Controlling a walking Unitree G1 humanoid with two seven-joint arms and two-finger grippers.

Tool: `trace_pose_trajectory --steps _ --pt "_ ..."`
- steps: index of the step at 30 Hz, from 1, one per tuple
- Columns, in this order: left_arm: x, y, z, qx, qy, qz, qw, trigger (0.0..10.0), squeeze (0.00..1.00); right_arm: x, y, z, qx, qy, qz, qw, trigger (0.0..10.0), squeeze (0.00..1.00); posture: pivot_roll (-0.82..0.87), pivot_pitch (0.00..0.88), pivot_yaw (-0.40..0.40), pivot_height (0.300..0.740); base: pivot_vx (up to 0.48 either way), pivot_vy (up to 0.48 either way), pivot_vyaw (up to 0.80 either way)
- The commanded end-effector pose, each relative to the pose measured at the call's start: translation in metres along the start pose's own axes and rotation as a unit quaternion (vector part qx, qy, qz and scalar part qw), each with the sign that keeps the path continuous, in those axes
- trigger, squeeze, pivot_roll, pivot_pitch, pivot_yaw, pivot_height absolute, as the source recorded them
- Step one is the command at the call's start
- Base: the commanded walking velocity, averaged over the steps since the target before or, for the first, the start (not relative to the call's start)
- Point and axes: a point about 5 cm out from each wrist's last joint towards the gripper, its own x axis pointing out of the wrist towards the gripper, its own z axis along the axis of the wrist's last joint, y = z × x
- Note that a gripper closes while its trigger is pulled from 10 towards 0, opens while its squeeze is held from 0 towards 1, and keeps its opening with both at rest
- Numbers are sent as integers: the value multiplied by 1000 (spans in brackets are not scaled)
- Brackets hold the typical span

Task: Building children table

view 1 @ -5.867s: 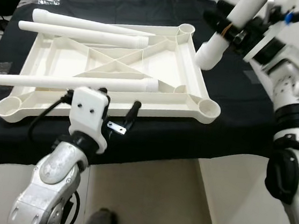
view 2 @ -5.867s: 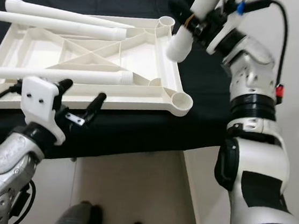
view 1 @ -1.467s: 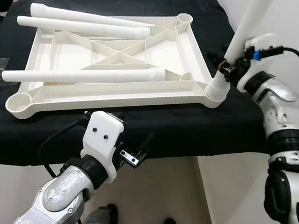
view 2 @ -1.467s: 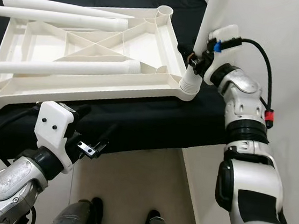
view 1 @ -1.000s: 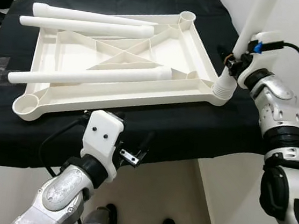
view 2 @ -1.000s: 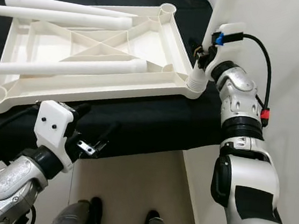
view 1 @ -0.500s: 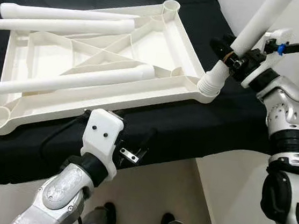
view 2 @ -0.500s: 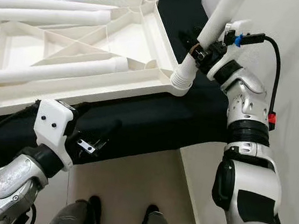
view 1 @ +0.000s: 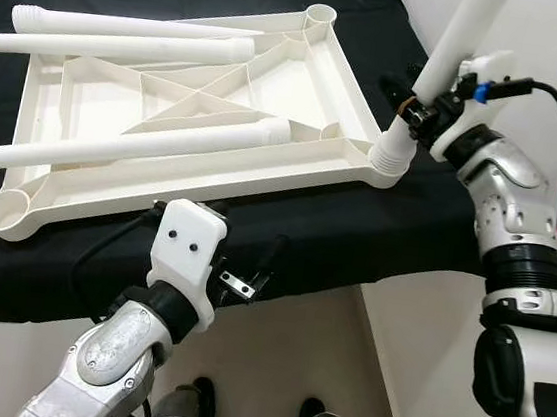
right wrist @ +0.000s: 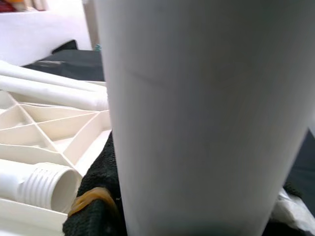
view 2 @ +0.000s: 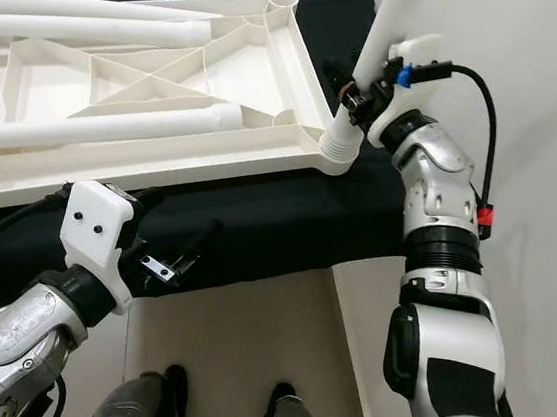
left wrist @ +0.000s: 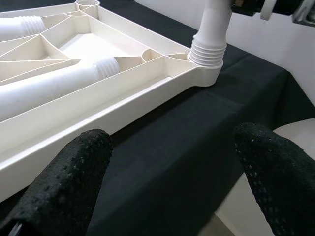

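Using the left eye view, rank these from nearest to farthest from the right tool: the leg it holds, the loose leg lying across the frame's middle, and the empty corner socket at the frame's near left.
1. The upright leg, gripped in the right tool at the frame's right corner.
2. The loose leg, lying across the middle of the frame.
3. The empty corner socket, at the far left end.

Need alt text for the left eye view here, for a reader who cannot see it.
The right gripper holds a white table leg with its threaded end standing in the near right corner socket of an upturned white tabletop on a black cloth. Three more legs lie across the tabletop, and the left gripper hangs open at the near edge.
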Motion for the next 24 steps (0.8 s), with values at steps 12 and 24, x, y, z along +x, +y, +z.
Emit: trace_pose_trajectory --steps 12,24 --pt "-1 1 -1 1 1 -1 1000 10000 0 -13 -18 -45 15 108 -220 969 10000 0 146 335 -24 740 0 0 0" --pt "0 2 -1 2 0 1 1000 10000 0 -6 -5 -45 -14 124 -345 930 10000 0 145 335 -23 740 0 0 0"
